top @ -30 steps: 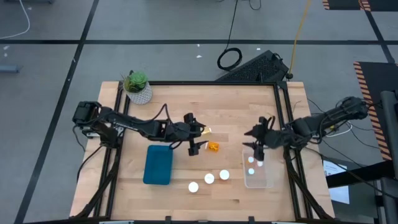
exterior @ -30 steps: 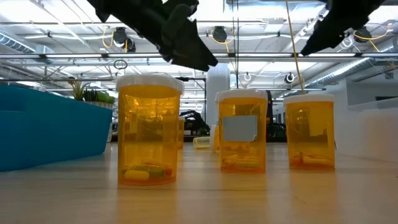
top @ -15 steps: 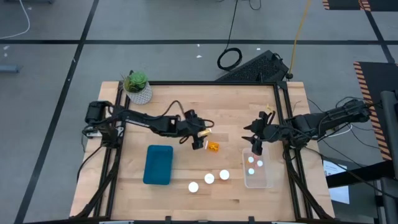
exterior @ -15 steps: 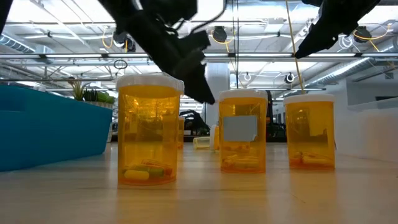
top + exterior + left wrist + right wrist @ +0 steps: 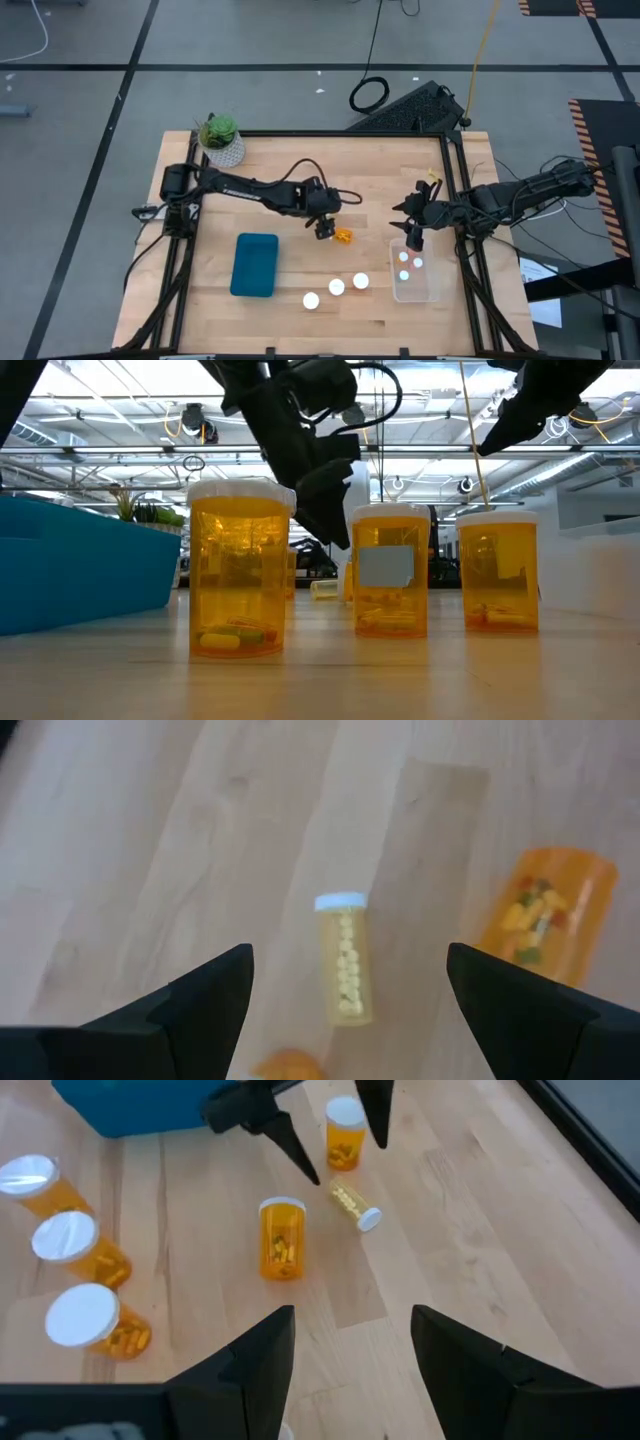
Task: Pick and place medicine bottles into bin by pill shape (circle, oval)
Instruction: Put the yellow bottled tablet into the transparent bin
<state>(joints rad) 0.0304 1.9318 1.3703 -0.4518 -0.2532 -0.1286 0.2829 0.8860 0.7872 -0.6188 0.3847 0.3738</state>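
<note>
In the high view, the left gripper is seen at the centre of the frame with its fingers spread, poised over a fallen orange bottle and a thin pale bottle lying on the table. The right gripper, likewise spread and empty, is held at centre right above the clear bin, in which three white caps are visible. Three upright bottles are lined up at lower centre, right of the blue bin.
</note>
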